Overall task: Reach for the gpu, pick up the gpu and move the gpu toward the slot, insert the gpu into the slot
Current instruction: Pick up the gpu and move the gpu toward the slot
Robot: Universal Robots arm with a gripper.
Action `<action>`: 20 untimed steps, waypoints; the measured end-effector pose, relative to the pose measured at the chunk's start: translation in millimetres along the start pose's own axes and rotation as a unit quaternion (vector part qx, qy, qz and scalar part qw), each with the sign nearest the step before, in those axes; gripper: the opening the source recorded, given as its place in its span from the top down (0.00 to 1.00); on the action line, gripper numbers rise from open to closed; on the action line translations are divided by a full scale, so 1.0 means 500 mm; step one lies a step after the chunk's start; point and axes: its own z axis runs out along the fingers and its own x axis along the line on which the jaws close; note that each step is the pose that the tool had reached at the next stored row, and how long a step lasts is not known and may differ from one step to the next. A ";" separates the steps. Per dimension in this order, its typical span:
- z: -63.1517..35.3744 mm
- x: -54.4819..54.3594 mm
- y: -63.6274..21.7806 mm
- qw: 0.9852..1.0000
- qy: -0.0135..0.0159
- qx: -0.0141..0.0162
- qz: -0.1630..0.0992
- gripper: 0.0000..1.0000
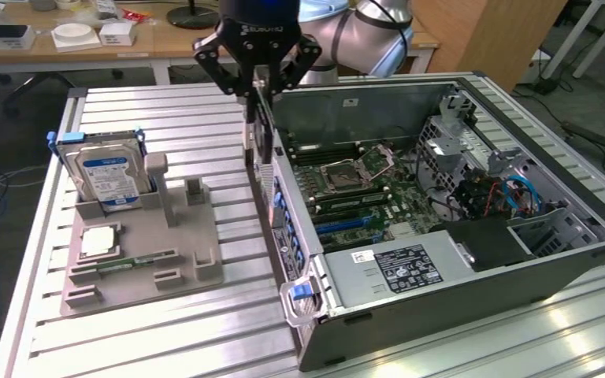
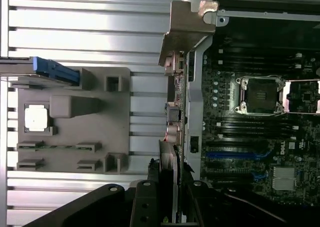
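My gripper [image 1: 259,81] is shut on the gpu [image 1: 264,134], which hangs edge-on below the fingers, above the open computer case's near wall. In the wrist view the gpu [image 2: 175,117] runs out from between the black fingers [image 2: 150,197], and its silver end bracket [image 2: 187,27] is at the far end, over the case's edge. The card is held in the air, not yet above the motherboard. The blue slot [image 1: 343,226] lies on the motherboard inside the case, to the exterior view's right of the card; it also shows in the wrist view as blue slot [image 2: 235,154].
The open computer case [image 1: 554,236] lies on the slatted aluminium table [image 1: 176,346]. Its CPU socket [image 1: 339,175] is near the middle. On the exterior view's left, a grey fixture tray [image 1: 166,236] holds a hard drive [image 1: 108,175], a CPU chip [image 1: 101,240] and a memory stick [image 1: 124,264].
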 end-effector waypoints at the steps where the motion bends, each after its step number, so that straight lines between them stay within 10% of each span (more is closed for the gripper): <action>1: 0.000 -0.006 0.000 1.000 0.000 0.000 0.000 0.73; 20: 0.002 -0.130 -0.002 1.000 0.000 0.000 0.000 0.73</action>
